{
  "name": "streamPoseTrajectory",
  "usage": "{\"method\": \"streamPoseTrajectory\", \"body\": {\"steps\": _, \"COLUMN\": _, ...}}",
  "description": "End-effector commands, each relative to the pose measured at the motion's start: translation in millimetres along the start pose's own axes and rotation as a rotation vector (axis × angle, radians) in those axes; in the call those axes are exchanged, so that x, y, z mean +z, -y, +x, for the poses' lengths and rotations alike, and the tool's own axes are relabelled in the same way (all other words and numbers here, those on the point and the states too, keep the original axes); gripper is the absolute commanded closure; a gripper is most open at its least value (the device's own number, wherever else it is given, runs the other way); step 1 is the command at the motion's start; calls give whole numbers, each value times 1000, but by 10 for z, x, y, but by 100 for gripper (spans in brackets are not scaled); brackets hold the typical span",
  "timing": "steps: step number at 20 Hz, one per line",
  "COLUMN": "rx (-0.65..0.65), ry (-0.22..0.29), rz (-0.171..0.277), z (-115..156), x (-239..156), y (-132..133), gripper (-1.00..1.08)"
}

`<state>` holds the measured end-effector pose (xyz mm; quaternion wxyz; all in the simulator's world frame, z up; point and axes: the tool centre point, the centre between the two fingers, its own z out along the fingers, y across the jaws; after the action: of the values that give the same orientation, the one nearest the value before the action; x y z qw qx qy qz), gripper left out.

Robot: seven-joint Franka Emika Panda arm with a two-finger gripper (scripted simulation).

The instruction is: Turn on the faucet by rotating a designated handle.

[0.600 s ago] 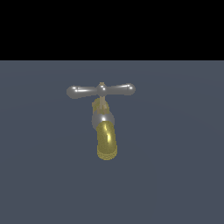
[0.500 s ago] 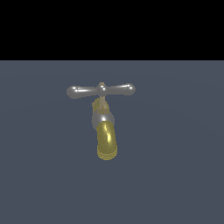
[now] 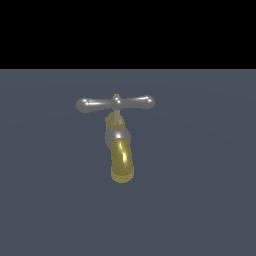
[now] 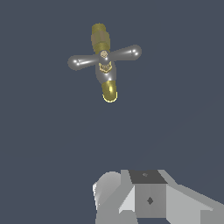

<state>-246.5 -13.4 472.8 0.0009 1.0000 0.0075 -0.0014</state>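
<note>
The faucet point(image 3: 121, 159) stands on the grey floor, with a curved brass-yellow spout, a silver collar and a thin gold stem. The handle point(image 3: 115, 103) is a silver cross-bar with rounded ends and a small gold centre knob, lying level across the top. In the wrist view the faucet point(image 4: 109, 89) is seen from above with the handle point(image 4: 105, 57) across it. Only grey-white parts of my gripper point(image 4: 140, 194) show at that picture's edge, well apart from the faucet. The fingers are not clearly visible. The gripper is out of the exterior view.
A flat dark grey floor point(image 3: 200, 200) surrounds the faucet. A black band point(image 3: 128, 30) fills the upper part of the exterior view. No other objects show.
</note>
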Motion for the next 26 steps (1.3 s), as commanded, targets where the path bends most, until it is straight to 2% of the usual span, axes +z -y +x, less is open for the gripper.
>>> {"method": "streamPoseTrajectory", "body": {"steps": 1, "rx": -31, "ry": 0, "rz": 0, "z": 12, "x": 52, "y": -33, "gripper": 108}}
{"method": "streamPoseTrajectory", "body": {"steps": 8, "rx": -165, "ry": 0, "rz": 0, "z": 75, "x": 270, "y": -171, "gripper": 108}}
{"method": "streamPoseTrajectory", "body": {"steps": 26, "rx": -608, "ry": 0, "rz": -2, "z": 413, "x": 993, "y": -554, "gripper": 108}}
